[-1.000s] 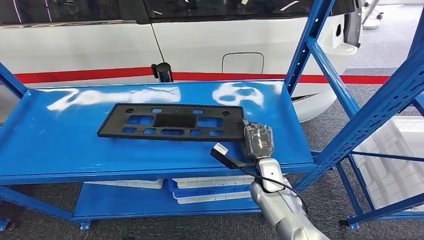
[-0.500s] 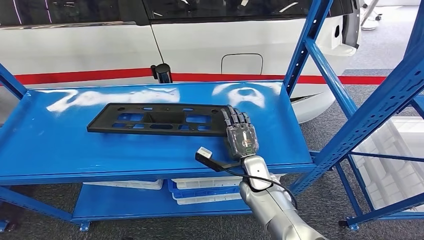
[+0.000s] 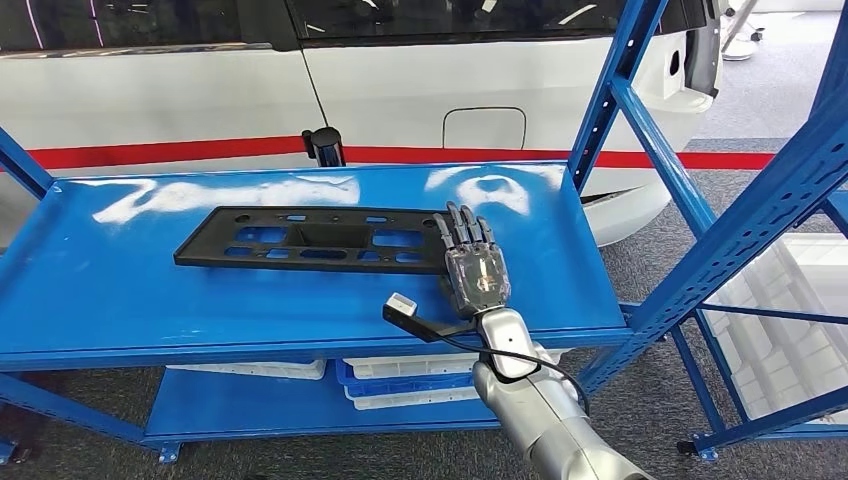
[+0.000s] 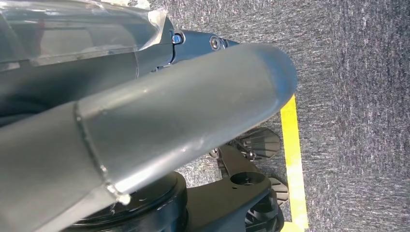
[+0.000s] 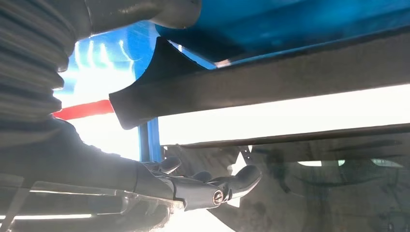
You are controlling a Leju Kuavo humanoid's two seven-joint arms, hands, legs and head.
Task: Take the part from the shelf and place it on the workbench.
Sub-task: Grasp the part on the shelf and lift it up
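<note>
1. Now my right hand (image 3: 471, 268) lies on the right end of the flat black plastic panel with cut-outs (image 3: 310, 239), fingers stretched over its edge, not yet clasped around it.
2. A second ago it was already at the panel's right end; it has since moved left.
3. Closing comes next, I judge.
4. Left hand (image 4: 145, 125): fingers hidden, cannot tell.

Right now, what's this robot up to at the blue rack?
The robot's right hand is reaching over the top level of the blue shelf, its fingers lying on the right end of a flat black part with cutouts. The part lies on the shelf and looks to be slightly raised at that end; a firm grip cannot be confirmed. The left hand hangs low, over the carpet. White trays sit on the lower level.
</note>
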